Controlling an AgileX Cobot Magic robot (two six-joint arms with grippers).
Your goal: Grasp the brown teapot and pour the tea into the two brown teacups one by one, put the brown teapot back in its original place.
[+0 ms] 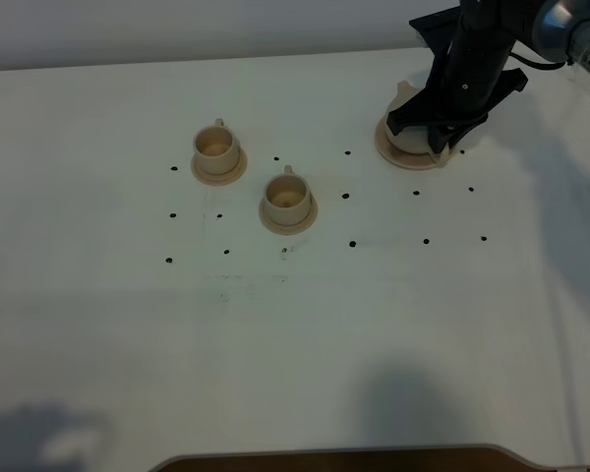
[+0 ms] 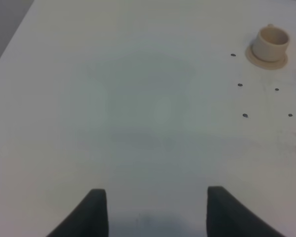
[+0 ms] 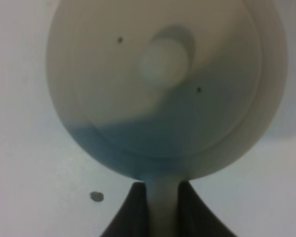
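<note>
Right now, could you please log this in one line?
right gripper: shut on teapot handle | teapot: on saucer | left gripper: open

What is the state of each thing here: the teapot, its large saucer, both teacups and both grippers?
brown teapot: upright, lid on, held by its handle.
large saucer: under the teapot; contact unclear.
far teacup: upright, contents unclear.
near teacup: upright, contents unclear.
left gripper: open, empty, above the table.
right gripper: shut on the teapot's handle.
</note>
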